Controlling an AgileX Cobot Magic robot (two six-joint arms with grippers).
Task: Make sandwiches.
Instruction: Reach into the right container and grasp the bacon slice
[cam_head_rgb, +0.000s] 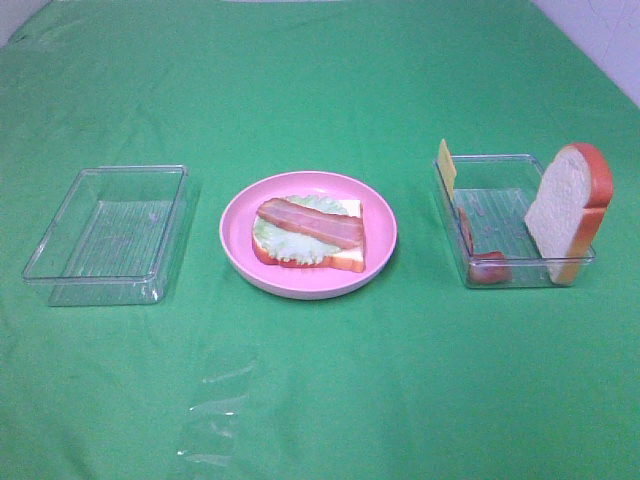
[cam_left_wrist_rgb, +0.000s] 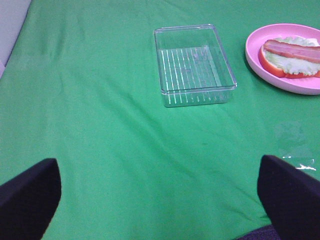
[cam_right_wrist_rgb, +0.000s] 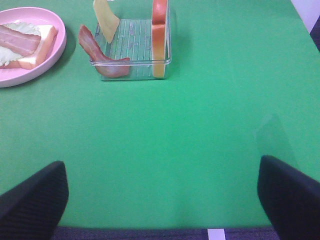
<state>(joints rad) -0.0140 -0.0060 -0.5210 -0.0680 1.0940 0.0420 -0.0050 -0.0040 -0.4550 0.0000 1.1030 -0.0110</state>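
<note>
An open-faced sandwich sits on the round pink plate (cam_head_rgb: 238, 215): a bread slice (cam_head_rgb: 347, 262) topped with pale green lettuce (cam_head_rgb: 283, 243) and a bacon strip (cam_head_rgb: 312, 223). It also shows in the left wrist view (cam_left_wrist_rgb: 292, 50) and the right wrist view (cam_right_wrist_rgb: 42, 42). The right clear tray (cam_head_rgb: 500, 205) holds a yellow cheese slice (cam_head_rgb: 446, 166), a second bacon strip (cam_head_rgb: 488, 268) and an upright bread slice (cam_head_rgb: 565, 210). My left gripper (cam_left_wrist_rgb: 157, 175) and right gripper (cam_right_wrist_rgb: 161, 170) are open and empty, well above the cloth near the front. Neither shows in the exterior view.
An empty clear tray (cam_head_rgb: 110, 235) stands left of the plate, also in the left wrist view (cam_left_wrist_rgb: 195, 62). A green cloth covers the table. A shiny transparent patch (cam_head_rgb: 215, 420) lies on the cloth at the front.
</note>
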